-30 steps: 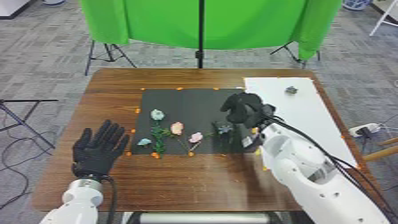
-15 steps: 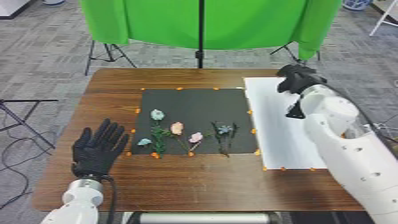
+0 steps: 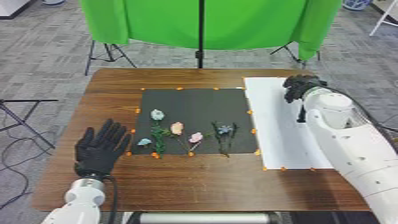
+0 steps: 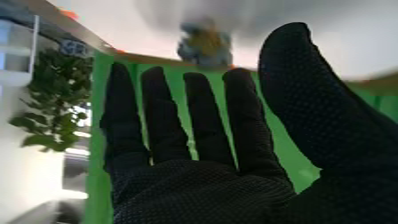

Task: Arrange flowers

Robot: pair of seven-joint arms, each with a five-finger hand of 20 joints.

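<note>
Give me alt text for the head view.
A robot's right hand is over the far part of a white sheet, right of a dark mat where pink and pale blue flowers lie. The left hand is open left of the mat, at a brown table.

A green cloth (image 3: 142, 25) hangs beyond the brown wooden table (image 3: 115, 100), above grey carpet (image 3: 53, 55); the wrist view shows a leafy plant (image 4: 53, 95).
</note>
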